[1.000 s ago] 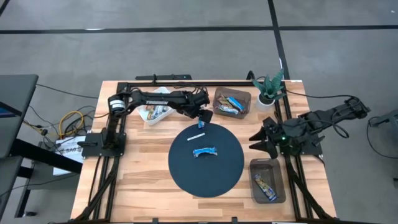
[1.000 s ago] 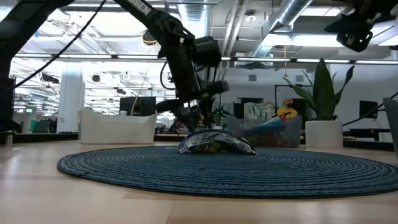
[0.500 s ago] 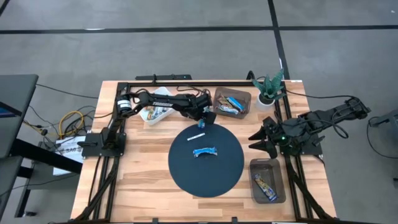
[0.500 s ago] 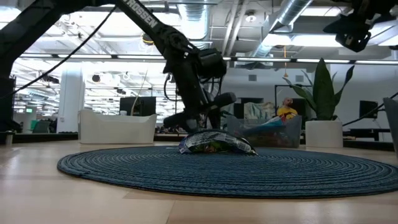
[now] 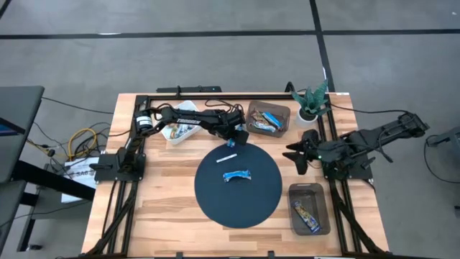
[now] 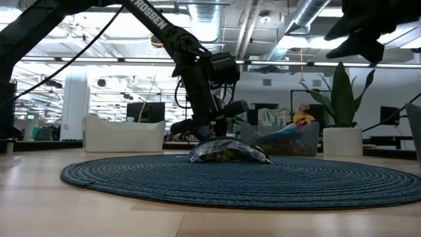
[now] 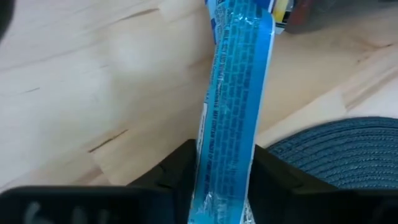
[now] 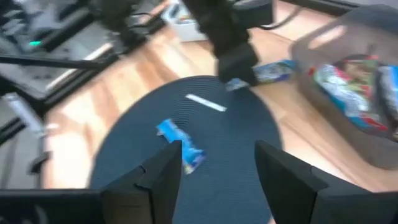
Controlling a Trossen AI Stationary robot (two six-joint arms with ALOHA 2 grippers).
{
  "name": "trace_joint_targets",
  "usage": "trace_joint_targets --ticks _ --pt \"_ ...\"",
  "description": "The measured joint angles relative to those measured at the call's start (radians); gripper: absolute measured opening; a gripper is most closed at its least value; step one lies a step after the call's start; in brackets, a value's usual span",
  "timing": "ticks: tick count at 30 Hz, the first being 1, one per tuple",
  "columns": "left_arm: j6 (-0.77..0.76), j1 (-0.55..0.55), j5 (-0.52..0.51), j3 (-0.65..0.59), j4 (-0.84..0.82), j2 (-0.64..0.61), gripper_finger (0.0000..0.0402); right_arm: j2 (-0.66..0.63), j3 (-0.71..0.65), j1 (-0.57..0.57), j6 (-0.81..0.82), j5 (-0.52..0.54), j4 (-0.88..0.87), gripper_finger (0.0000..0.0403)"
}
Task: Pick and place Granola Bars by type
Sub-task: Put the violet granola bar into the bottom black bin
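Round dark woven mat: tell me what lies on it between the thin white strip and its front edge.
High view: one blue foil-wrapped granola bar lies mid-mat, below the white strip; beyond it, bare weave.

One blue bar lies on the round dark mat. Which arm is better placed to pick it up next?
Probably the right. The left gripper is shut on another blue bar by the mat's far edge. The right gripper is open, holds nothing, and faces the blue bar on the mat.

The left end effector [image 7: 221, 186] has closed, seemingly gripping a blue bar [image 7: 233, 106].
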Motion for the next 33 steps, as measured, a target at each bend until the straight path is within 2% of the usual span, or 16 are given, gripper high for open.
trace_joint_targets --ticks 3,9,20,23,28,30,33 --pt "0.000 0.000 0.001 -0.001 -0.002 0.000 0.0090 0.025 0.000 0.000 0.010 0.036 -0.024 0.0177" --pt "0.061 0.006 0.012 0.033 -0.039 0.007 0.0061 0.035 0.000 0.000 -0.010 0.028 -0.020 0.0148" --pt "0.168 0.006 0.004 0.171 -0.124 0.012 0.0054 -0.045 0.000 0.001 -0.022 0.023 -0.012 0.0132" --pt "0.209 0.004 0.005 0.225 -0.169 0.010 0.0054 -0.065 0.000 0.001 -0.075 -0.051 0.010 0.0135" --pt "0.283 -0.014 0.014 0.320 -0.238 0.009 0.0054 -0.087 0.000 0.001 -0.185 -0.266 0.122 0.0136" --pt "0.319 -0.033 0.016 0.359 -0.257 0.005 0.0054 -0.091 0.000 0.001 -0.193 -0.308 0.134 0.0134" --pt "0.355 -0.074 -0.002 0.394 -0.262 -0.037 0.0054 -0.092 0.000 0.001 -0.189 -0.314 0.132 0.0131"
